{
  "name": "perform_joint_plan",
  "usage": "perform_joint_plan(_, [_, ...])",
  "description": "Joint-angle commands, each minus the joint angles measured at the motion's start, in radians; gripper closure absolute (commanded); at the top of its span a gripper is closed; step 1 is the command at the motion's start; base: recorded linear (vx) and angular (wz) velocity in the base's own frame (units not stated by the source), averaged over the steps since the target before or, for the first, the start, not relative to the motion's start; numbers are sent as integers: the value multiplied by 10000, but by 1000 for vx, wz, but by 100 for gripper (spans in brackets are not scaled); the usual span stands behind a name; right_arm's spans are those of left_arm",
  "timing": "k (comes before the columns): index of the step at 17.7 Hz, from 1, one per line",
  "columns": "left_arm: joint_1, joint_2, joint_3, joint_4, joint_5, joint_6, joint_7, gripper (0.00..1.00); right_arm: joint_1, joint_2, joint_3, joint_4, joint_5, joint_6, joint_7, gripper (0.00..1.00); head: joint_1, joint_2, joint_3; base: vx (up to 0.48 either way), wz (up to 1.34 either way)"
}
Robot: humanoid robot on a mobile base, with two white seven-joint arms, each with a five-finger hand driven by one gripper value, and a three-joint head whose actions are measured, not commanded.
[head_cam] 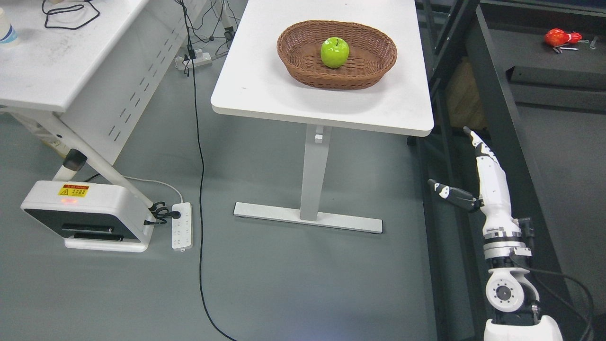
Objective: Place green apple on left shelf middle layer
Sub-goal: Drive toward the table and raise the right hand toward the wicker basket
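apple in the basket, hand idle

the green apple sits upright inside the brown wicker basket on the white table — well apart from the robot. the right hand hangs low at the right beside a dark shelf frame, fingers stretched out, thumb spread, holding nothing — no left arm shows

Apple open from above; basket rim rings it; dark rack right.

Cup cut by left edge; red item top right too small to ID; table far end cropped.
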Motion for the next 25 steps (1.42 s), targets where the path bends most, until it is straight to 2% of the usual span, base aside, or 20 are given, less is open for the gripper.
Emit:
perform_joint_plan(1, [0, 175, 8, -2, 0, -7, 2, 0, -77, -67, 50, -274, -85, -66, 245, 0, 0, 0, 0, 181, 3])
perform_joint_plan(10, [0, 175, 8, -2, 0, -7, 2, 0, -199, 209, 96, -290, -883, -158, 275, 0, 0, 0, 0, 249, 21])
perform_joint_plan(14, [0, 175, 8, -2, 0, -7, 2, 0, -230, 469, 984, -259, -838, -143, 795, 0, 0, 0, 0, 284, 1])
perform_joint_plan(17, [0, 175, -22, -2, 0, -7, 2, 0, -260, 853, 1139, -259, -868, -143, 1165, 0, 0, 0, 0, 236, 0])
perform_joint_plan(25, [0, 175, -22, -2, 0, -7, 2, 0, -1333, 869, 2164, 122, -792, -143, 1181, 0, 0, 0, 0, 157, -11])
